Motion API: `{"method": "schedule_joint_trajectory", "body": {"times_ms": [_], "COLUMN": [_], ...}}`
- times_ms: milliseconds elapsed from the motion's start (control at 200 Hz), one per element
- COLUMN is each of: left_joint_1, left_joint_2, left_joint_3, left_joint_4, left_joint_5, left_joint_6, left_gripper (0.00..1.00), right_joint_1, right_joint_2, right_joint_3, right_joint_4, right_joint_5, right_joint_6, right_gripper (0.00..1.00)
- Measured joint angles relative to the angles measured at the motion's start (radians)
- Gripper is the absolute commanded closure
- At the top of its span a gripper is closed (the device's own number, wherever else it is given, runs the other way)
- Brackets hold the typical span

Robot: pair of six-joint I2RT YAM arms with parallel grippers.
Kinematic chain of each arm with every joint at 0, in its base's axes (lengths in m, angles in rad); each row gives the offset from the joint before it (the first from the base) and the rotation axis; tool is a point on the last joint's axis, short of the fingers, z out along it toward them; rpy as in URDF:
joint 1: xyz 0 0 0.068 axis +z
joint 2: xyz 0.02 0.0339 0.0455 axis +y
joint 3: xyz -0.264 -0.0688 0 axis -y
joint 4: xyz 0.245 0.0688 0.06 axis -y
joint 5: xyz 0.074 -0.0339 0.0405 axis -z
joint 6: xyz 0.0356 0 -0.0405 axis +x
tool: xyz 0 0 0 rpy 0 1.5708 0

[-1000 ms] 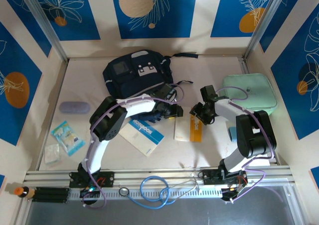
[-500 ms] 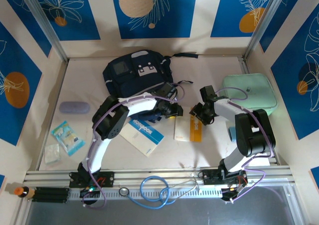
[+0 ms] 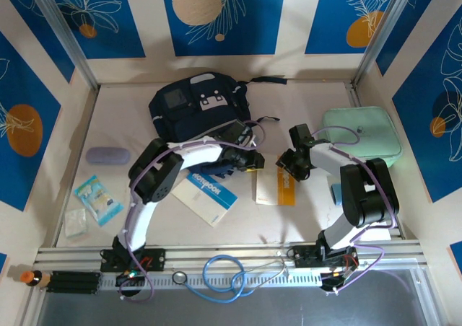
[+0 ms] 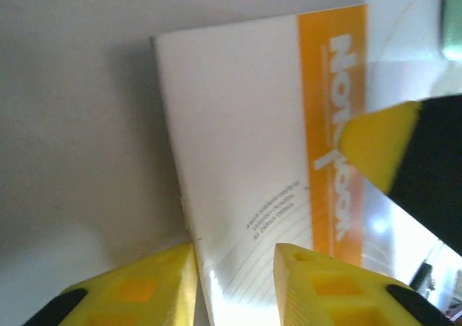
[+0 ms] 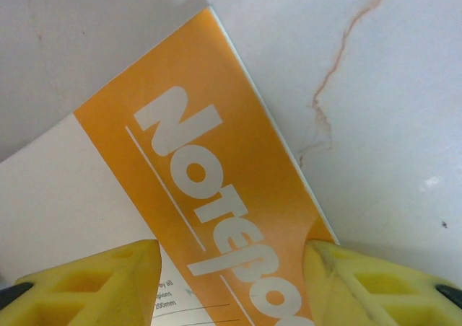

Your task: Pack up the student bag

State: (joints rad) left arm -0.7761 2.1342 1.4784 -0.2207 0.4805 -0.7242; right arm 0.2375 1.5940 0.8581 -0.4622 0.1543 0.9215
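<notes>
The student bag (image 3: 196,108), dark navy, lies at the back of the table. In front of it a white notebook with an orange band (image 3: 274,189) lies flat. My left gripper (image 3: 250,160) is at the notebook's left edge. In the left wrist view its yellow jaws (image 4: 234,286) stand a little apart, straddling that edge of the notebook (image 4: 245,138), open. My right gripper (image 3: 289,169) is at the notebook's far right corner. Its jaws (image 5: 231,283) are partly open over the orange band (image 5: 209,174), one finger at the notebook's edge.
A blue-and-white notebook (image 3: 209,196) lies beside the left arm. A mint-green case (image 3: 361,133) sits at the right, and a grey-purple case (image 3: 107,155) and two packets (image 3: 97,198) at the left. A blue cable loop (image 3: 224,274) lies on the front rail.
The left gripper's jaws have narrowed around the notebook's left edge. The right gripper has held its place and opening.
</notes>
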Motion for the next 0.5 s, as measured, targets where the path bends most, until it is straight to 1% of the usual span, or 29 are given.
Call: {"method": "schedule_joint_trajectory", "body": {"times_ms": [65,245,500], "left_joint_1": [-0.002,-0.006,-0.006], "left_joint_2": [-0.036,-0.072,-0.048], "left_joint_3": [-0.032,-0.047,-0.028], "left_joint_4": [0.04,0.122,0.102], "left_joint_5": [0.003,0.028,0.035], "left_joint_6": [0.01,0.024,0.026], "left_gripper": [0.74,0.74,0.74], "right_joint_1": [0.006,0.019,0.027], "right_joint_2": [0.003,0.021,0.027], "right_joint_3": [0.005,0.024,0.028], "right_joint_4": [-0.003,-0.003,-0.001], "right_joint_5": [0.007,0.007,0.003], "right_joint_6": [0.003,0.004,0.005], "right_gripper": [0.45,0.45,0.46]}}
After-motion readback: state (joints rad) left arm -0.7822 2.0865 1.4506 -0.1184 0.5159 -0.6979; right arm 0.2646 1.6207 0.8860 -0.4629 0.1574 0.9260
